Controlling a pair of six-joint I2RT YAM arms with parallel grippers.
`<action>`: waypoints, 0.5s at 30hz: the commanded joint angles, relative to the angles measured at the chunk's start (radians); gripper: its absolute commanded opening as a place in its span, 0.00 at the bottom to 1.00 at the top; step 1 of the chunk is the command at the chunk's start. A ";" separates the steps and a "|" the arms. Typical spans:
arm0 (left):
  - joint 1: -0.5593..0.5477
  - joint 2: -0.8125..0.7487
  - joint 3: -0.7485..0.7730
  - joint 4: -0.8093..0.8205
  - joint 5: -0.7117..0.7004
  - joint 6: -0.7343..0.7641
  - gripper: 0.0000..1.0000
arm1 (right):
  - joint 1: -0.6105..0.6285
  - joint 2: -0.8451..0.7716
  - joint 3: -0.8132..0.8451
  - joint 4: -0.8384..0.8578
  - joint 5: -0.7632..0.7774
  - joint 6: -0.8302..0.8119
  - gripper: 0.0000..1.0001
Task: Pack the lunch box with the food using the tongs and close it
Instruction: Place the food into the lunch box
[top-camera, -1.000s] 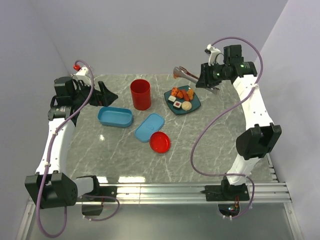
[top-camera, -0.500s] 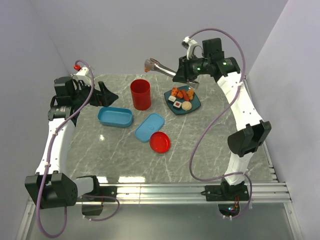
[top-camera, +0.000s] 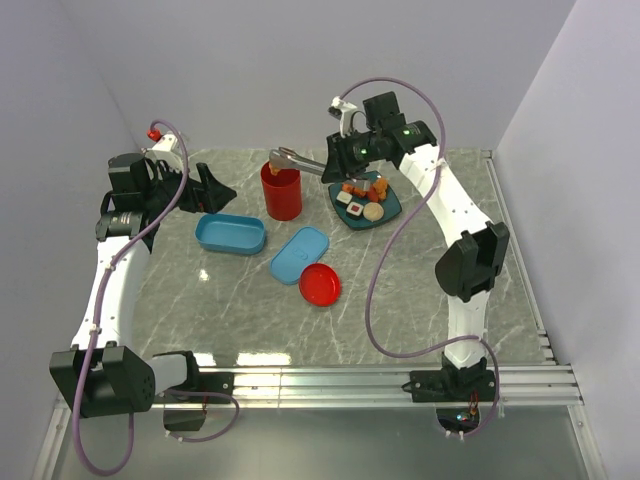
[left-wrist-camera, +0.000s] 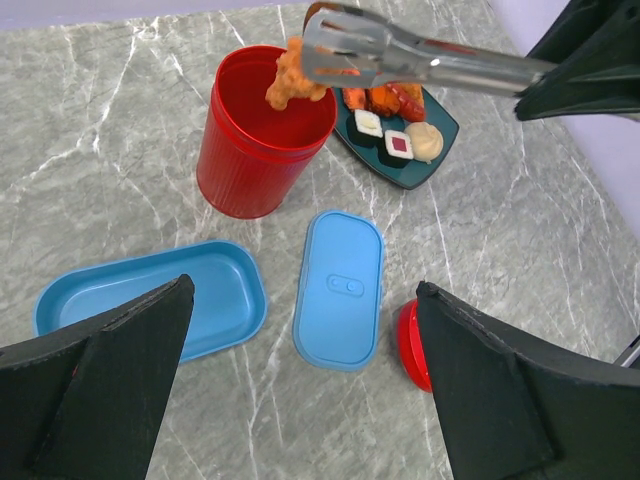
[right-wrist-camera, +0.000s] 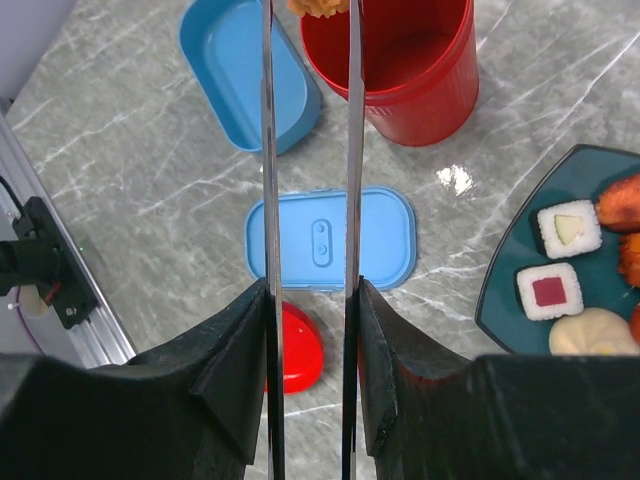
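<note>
Right claw (right-wrist-camera: 310, 300) was part-closed on the long slim silver metal tongs (right-wrist-camera: 268, 150), pressing the two arms from both sides near the joined end. The tong tips, well out ahead of the claw, pinched one orange fried-looking chunk (left-wrist-camera: 290, 80). The chunk hung over the mouth of the tall red ribbed cup (left-wrist-camera: 255, 150), clear of its rim.

Left claw (left-wrist-camera: 305, 300) was spread wide and had hold of nothing.

The shallow light-blue plastic lunch box (right-wrist-camera: 245, 70) lay open and bare on the grey marbled surface (left-wrist-camera: 120, 130), beyond the tong tips and off to the side of the right claw's line, just beside the cup. Its flat blue lid (right-wrist-camera: 330, 240) lay off to the front side of the tong arms, well below the claw. The rest of the food sat on the dark teal plate (right-wrist-camera: 500, 290) behind and beside the claw.

Judgement: carry step, one piece in transit.
- Hold the squeeze even, since any slack here likely drops the chunk into the cup.
- Keep the tips over the cup and release the chunk there.
</note>
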 joint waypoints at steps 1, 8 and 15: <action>0.003 -0.020 0.041 0.009 -0.003 0.009 0.99 | 0.011 0.006 0.061 0.065 0.017 0.016 0.31; 0.003 -0.017 0.043 0.016 -0.003 -0.001 0.99 | 0.014 -0.009 0.073 0.061 0.044 0.020 0.48; 0.003 -0.009 0.043 0.032 0.009 -0.016 0.99 | -0.009 -0.089 0.020 0.069 0.066 0.025 0.61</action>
